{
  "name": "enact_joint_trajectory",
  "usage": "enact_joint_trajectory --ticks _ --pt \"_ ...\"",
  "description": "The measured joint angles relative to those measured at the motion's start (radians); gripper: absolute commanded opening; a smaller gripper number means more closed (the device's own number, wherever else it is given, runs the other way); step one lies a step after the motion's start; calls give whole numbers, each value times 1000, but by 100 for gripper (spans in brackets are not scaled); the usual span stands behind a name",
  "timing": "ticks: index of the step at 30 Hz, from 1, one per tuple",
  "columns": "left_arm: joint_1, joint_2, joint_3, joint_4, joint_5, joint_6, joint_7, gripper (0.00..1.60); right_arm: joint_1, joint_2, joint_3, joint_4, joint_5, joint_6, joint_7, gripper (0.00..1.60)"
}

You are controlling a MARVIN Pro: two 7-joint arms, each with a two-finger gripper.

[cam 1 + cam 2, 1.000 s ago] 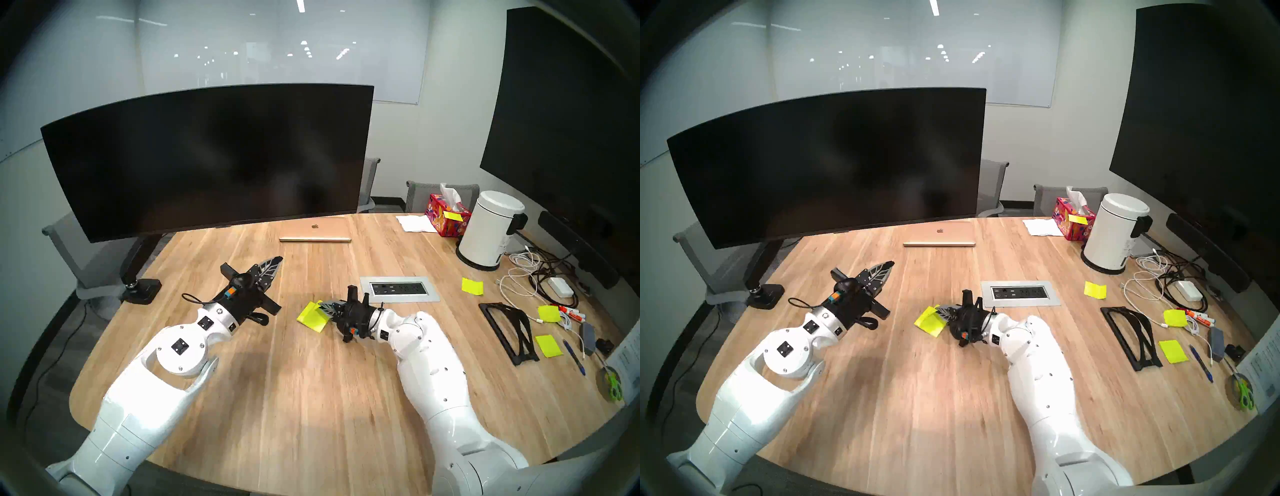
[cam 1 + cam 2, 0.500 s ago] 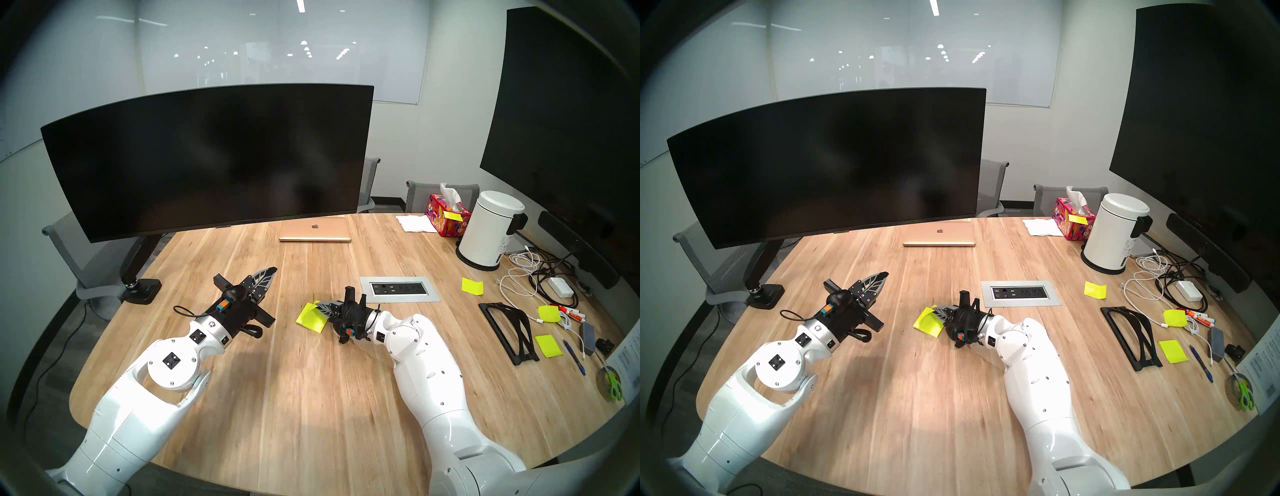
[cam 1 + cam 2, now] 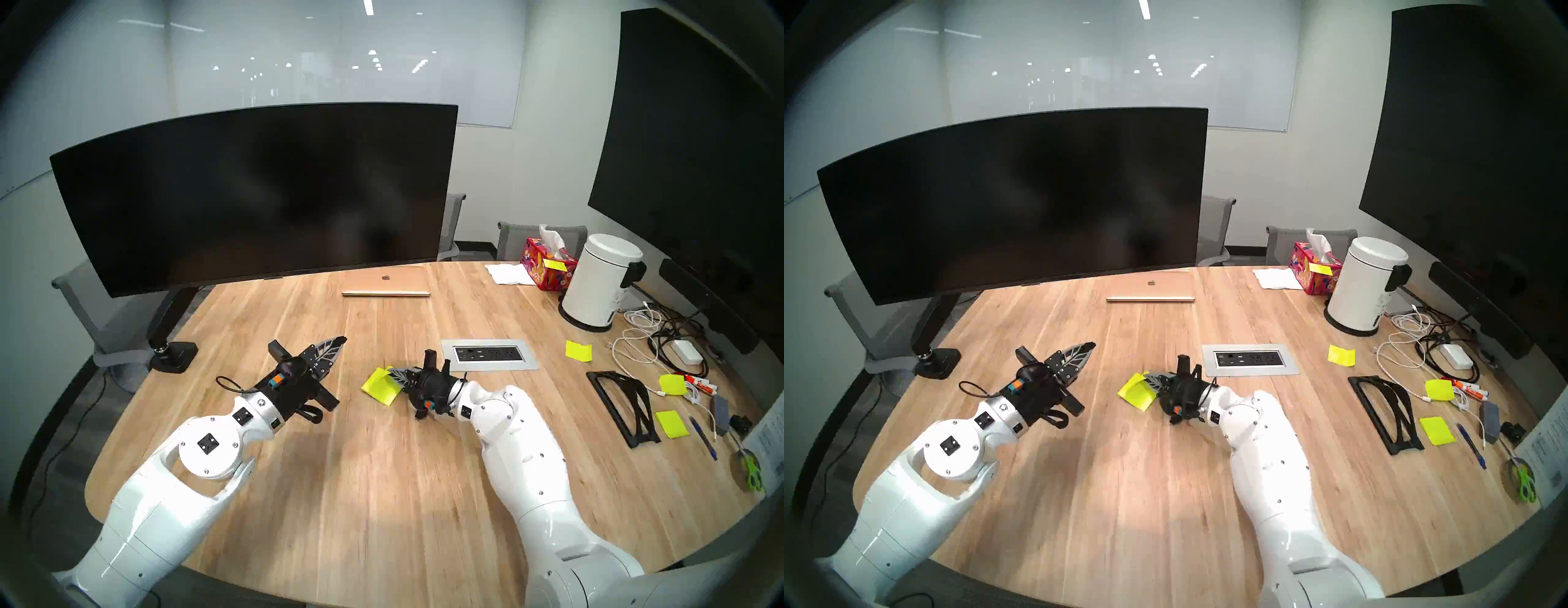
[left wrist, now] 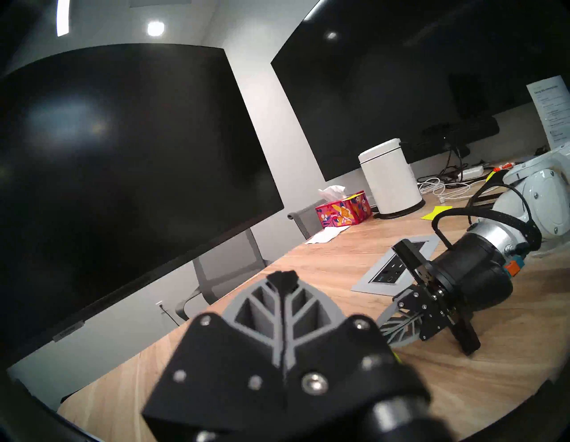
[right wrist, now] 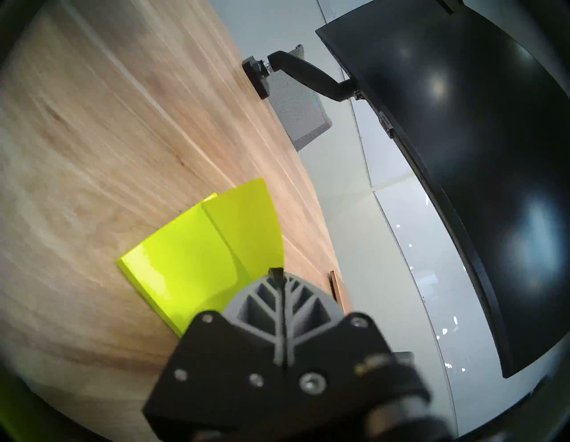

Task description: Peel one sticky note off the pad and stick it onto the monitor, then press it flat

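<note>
The pad (image 3: pixel 379 389) is a neon yellow-green stack lying on the wooden table (image 3: pixel 382 488), also seen in the right wrist view (image 5: pixel 172 262). My right gripper (image 3: pixel 392 375) is shut on the near corner of the top sticky note (image 5: pixel 246 222), which curls up off the pad while its far edge stays attached. My left gripper (image 3: pixel 339 340) is shut and empty, hovering left of the pad and pointing toward the monitor (image 3: pixel 254 191), a wide curved black screen on a black arm mount behind the table.
A closed laptop (image 3: pixel 386 282) lies under the monitor's right end. A power outlet panel (image 3: pixel 488 354) sits just right of my right gripper. At the far right are loose yellow sheets (image 3: pixel 578 350), a black stand (image 3: pixel 623 403), cables, a white bin (image 3: pixel 602 280), a tissue box (image 3: pixel 547 265) and a wall screen (image 3: pixel 687 148).
My left arm has drawn back a little toward me, its gripper still shut. My right gripper and the pad have shifted slightly left, the top sheet still pinched.
</note>
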Motion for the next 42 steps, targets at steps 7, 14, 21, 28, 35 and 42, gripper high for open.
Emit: enact_joint_trajectory --ticks 7,14,21,28,35,42 --pt "-2 28 -2 13 -1 3 -48 0 13 1 4 16 -3 1 -1 0" --pt "-1 50 -13 22 -11 2 -80 0 16 1 4 16 -5 3 6 0" --pt "-2 60 -11 32 -14 -1 -106 0 19 0 4 18 -9 8 8 0" --pt "-4 65 -3 45 6 -5 -122 0 24 0 2 23 -12 12 7 0" --pt "-4 62 2 60 20 -6 -125 0 34 0 -1 35 -17 14 0 0" --pt "-17 42 31 90 49 2 -107 0 36 0 -2 39 -17 14 -3 0"
